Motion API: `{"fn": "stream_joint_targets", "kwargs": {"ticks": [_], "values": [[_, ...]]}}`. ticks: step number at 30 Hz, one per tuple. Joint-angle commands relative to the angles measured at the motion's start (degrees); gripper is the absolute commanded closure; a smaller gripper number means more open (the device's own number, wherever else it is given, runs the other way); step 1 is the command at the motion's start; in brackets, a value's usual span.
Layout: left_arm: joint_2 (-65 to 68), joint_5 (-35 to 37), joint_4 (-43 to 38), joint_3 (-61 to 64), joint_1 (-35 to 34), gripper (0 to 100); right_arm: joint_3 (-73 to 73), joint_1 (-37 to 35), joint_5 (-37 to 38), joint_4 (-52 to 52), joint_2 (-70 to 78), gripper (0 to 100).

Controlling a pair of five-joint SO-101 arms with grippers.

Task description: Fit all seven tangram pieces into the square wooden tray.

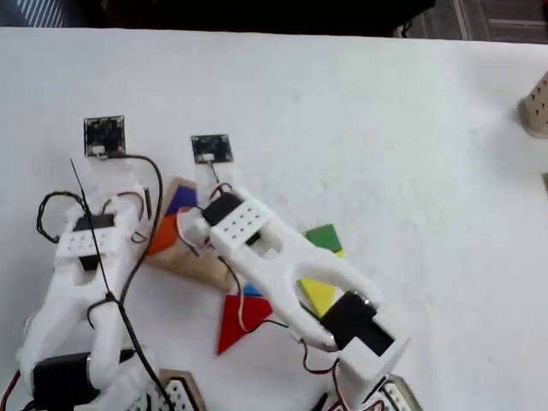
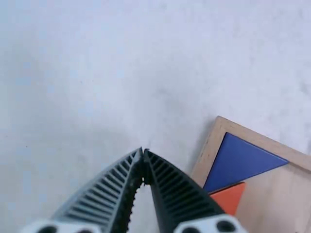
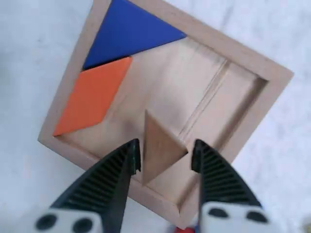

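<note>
No text, label, number or sign can be read on anything here.

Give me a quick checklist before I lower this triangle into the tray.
1. Grip: ok. The right gripper has a finger on each side of the wooden triangle.
2. Position: ok. The triangle is over bare floor of the wooden tray.
3. Placed pieces: ok. The blue triangle and orange parallelogram lie edge to edge in one corner.
4. Left gripper clear: ok. It is shut, over the table beside a tray corner.
5. Height above the tray floor: cannot tell.
6. All pieces in: not ok. The red triangle, yellow piece and green piece are outside.
</note>
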Motion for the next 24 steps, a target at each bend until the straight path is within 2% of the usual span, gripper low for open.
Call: {"fn": "stream_joint_targets", "kwargs": {"ticks": [1,4,8,11,17,20,24], "values": [[0.0,-0.4,-1.6,-3.2,-0.4,98,-0.4,-1.1,7.6,-0.2,-1.0,71.4],[0.0,-0.4,-1.6,-3.1,-0.4,98,-0.4,-2.0,12.8,0.4,-1.1,71.8],[0.0,-0.4,-1.5,-3.1,-0.4,98,-0.5,-2.2,13.6,2.5,-3.9,77.2],[0.0,-0.4,-1.3,-3.1,-0.4,98,-0.3,0.3,13.7,6.1,-9.6,83.0],[-1.0,-0.4,-1.6,-1.3,0.1,98,0.1,10.9,13.8,9.5,-16.9,98.4],[-2.9,-0.4,-1.1,-0.1,1.6,98,0.1,16.0,18.5,9.1,-16.2,96.8],[-8.9,-0.4,-1.1,5.5,6.5,98,-0.2,23.9,24.2,3.2,-15.0,98.1]]}}
